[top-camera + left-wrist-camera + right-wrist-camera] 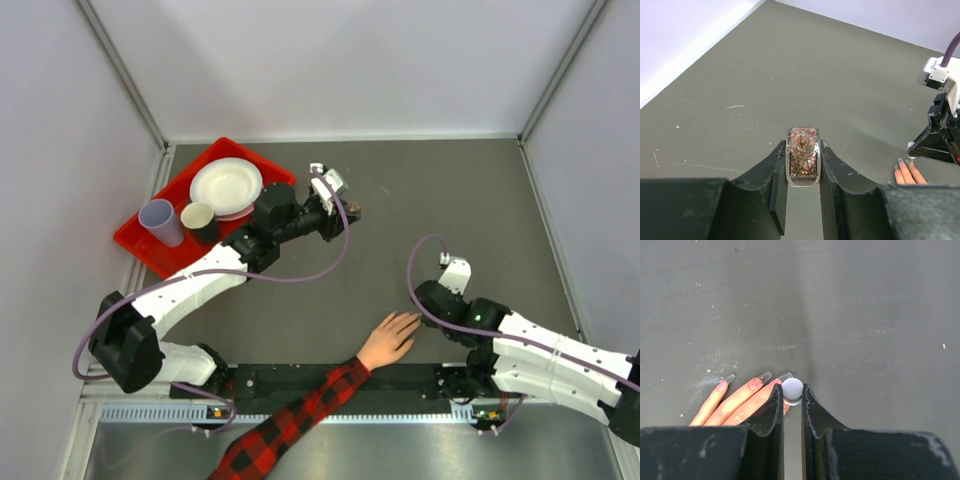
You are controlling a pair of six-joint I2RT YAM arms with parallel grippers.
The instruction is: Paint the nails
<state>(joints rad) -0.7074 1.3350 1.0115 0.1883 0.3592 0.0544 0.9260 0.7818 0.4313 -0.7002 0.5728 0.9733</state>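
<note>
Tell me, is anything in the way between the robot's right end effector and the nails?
No, nothing visible is. The right end effector, holding a small white ball-topped piece, is right beside the long nails of the hand, and only bare table lies around them.

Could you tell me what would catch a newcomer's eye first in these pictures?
The peach-coloured human hand with long pale nails and a red-and-black plaid sleeve lies flat at the near edge of the dark grey table. The robot's right hand grips a small white ball beside those fingertips, while the robot's left hand clamps a small clear bottle of copper glitter mid-table. A red plastic tray of dishes sits far left.
</note>
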